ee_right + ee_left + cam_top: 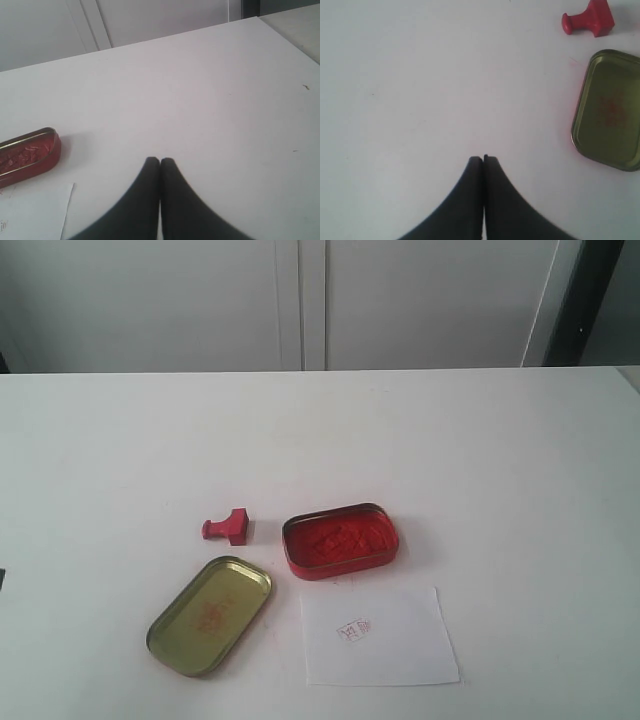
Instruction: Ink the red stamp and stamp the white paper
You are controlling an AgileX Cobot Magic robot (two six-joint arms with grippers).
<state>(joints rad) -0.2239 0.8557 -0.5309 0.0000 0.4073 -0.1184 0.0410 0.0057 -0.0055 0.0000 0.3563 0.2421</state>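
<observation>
Both tools are pressed closed and carry nothing. The left tool shows at the bottom centre of its own wrist view, fingers together over bare white surface; the right tool sits the same way in its view. Only a dark tip of the left tool appears at the left edge of the exterior view, so both arms seem clear of the work, leaving the layout open to the camera.

Outward from the left tool, the red stamp lies in the upper right of that view, tipped on its side with its knobbed handle pointing away from the block. In the exterior view it rests left of centre, just beside the open red ink tin, which makes for a short trip to the pad. The gold tin lid lies face up at lower left, set aside so the ink is reachable.

The white paper lies flat just below the tin, at lower centre, and it bears a small red mark near its middle
</observation>
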